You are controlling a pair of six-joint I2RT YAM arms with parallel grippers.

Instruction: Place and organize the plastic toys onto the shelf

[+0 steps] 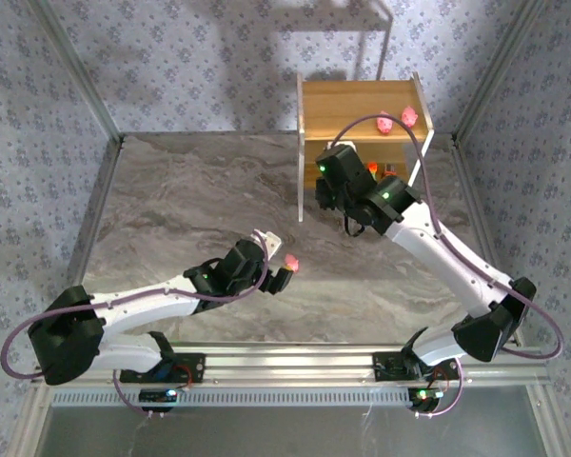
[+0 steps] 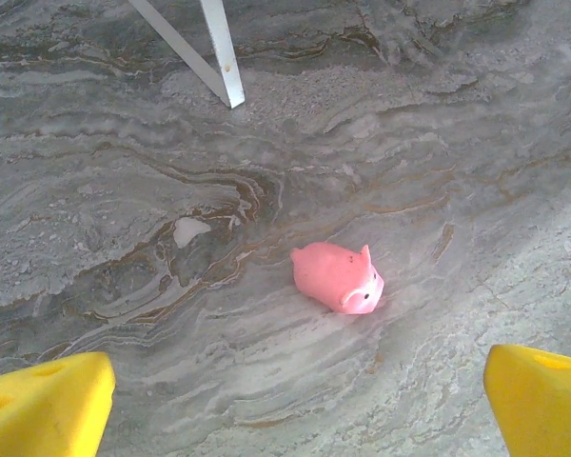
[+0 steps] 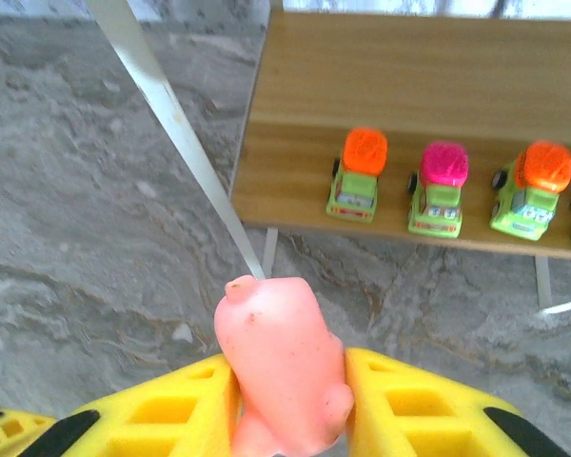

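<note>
Evidently light, smooth and rounded, the pink pig [image 3: 271, 333] looked apt to slip from a pinch. It was judged best taken across the flanks, mid-body. It sat clamped that way in the right gripper [image 3: 287, 386], short of the shelf [image 1: 347, 100] at one o'clock on the table [image 1: 190, 190].

Pigs counted: four.
- The held one.
- Two top-board pigs [image 1: 384, 124], side by side.
- A loose pig [image 2: 338, 276] on the table at three o'clock of the left gripper [image 2: 300, 400], whose jaws stood wide apart.

Blocky toys [image 3: 358, 174] on the lower board: three whole, and a fourth cut off at the view's edge.
</note>
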